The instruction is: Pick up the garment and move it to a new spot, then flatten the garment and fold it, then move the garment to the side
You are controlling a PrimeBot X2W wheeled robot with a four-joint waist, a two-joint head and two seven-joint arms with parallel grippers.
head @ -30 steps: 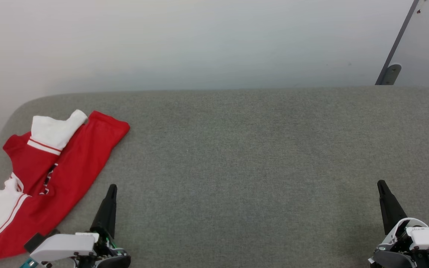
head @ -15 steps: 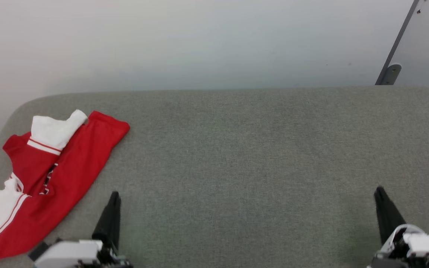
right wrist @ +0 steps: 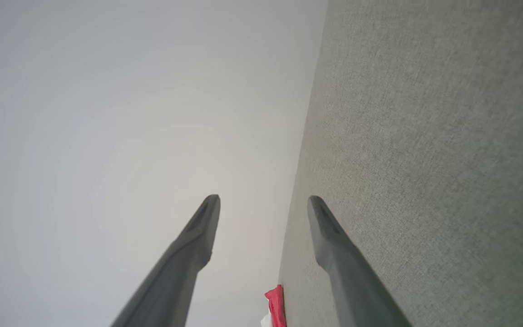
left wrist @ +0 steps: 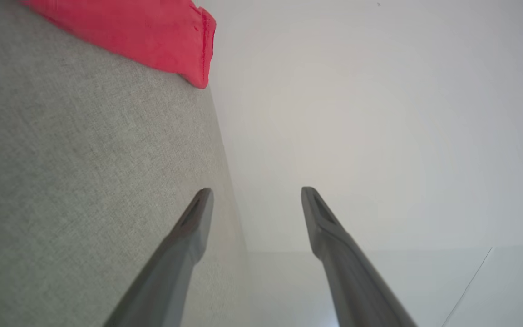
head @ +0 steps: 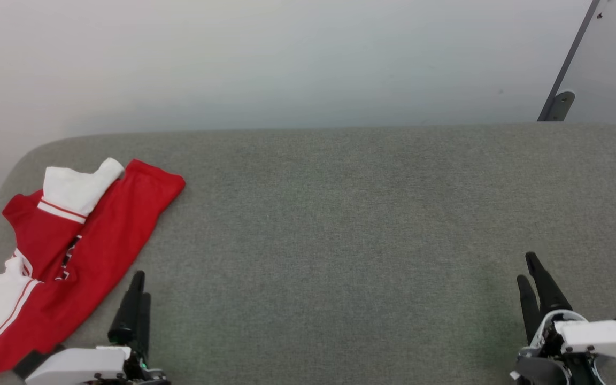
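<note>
1 red-and-white T-shirt [head: 99,235] bunched on counter [head: 340,214]. 2 grippers: left gripper [head: 140,284] beside T-shirt, right gripper [head: 526,267] well apart; all fingers spread, empty.

light: bright, even, diffuse — no glare is seen | shadows: only faint soft shading is cast on the bench [head: 340,214] near its front edge | focus: head view is rendered sharp; the fingers [left wrist: 182,259] in the wrist views are softly blurred | edges: the wall [right wrist: 84,113] is darkened toward wrist-view corners

T-shirt [head: 99,235] on the table's [head: 340,224] left end, left gripper [head: 141,284] just beside it, right gripper [head: 526,267] near right, wall [head: 286,64] behind.
</note>
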